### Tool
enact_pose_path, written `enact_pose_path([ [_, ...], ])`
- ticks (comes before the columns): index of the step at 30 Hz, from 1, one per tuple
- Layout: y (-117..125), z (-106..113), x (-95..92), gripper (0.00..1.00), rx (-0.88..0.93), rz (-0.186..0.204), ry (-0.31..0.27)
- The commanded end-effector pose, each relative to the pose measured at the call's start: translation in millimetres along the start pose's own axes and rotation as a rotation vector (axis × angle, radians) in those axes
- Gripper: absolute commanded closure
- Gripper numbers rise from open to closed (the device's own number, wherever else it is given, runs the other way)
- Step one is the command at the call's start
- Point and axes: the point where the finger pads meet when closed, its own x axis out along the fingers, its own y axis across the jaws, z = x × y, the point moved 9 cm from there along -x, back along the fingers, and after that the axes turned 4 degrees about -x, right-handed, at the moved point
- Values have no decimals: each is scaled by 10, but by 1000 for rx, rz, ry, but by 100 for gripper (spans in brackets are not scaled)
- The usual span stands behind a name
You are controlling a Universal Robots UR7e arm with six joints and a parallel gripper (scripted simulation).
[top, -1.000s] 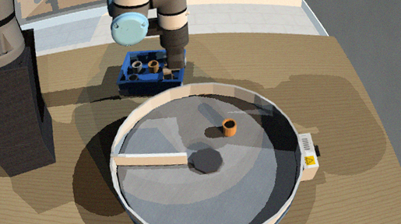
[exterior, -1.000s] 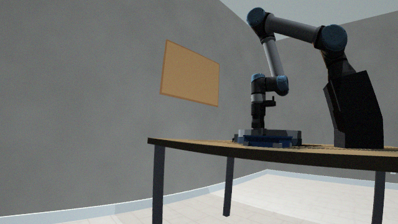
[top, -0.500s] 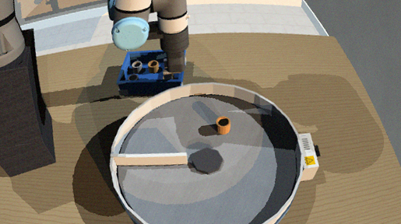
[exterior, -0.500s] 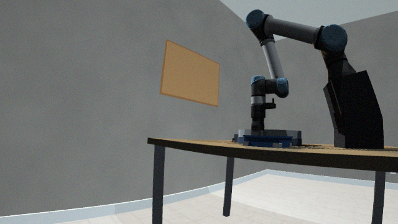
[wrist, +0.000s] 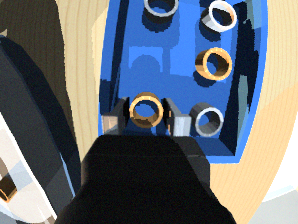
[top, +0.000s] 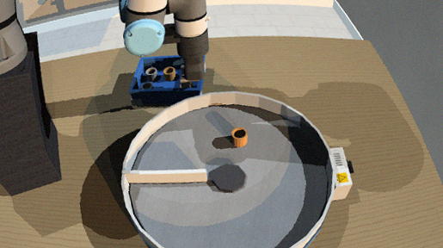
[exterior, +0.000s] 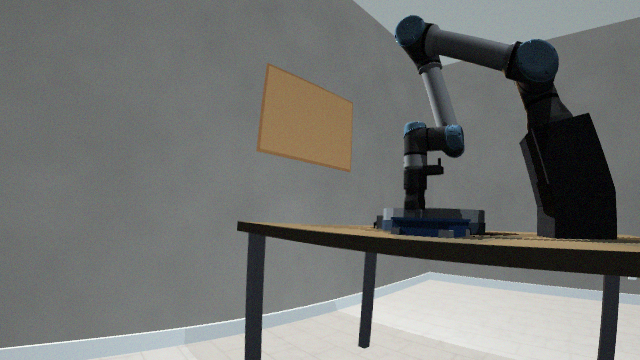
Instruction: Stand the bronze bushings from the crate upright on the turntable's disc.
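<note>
The blue crate [wrist: 180,63] holds several upright bushings. In the wrist view a bronze bushing [wrist: 147,110] stands between the fingers of my gripper [wrist: 146,107], which is open and down inside the crate, one finger on each side of it. A second bronze bushing [wrist: 214,64] stands in the crate's middle. Steel bushings stand at the far end [wrist: 161,2], at the far right [wrist: 221,15] and beside my fingers. In the top view the crate [top: 164,81] lies behind the turntable, and one bronze bushing [top: 239,139] stands upright on the disc [top: 226,184], away from the dark hub [top: 227,178].
The turntable has a raised pale rim [top: 218,98] and a pale bar [top: 165,176] from the rim to the hub. A control box [top: 340,172] sits on its right side. The arm's dark pedestal [top: 7,115] stands at the left of the table.
</note>
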Motion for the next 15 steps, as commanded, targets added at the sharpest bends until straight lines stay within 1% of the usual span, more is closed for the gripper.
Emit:
enact_pose_path([
  [1, 1, 4, -4, 24, 0, 0, -1],
  [14, 1, 4, -4, 24, 0, 0, -1],
  [15, 1, 4, -4, 100, 0, 0, -1],
])
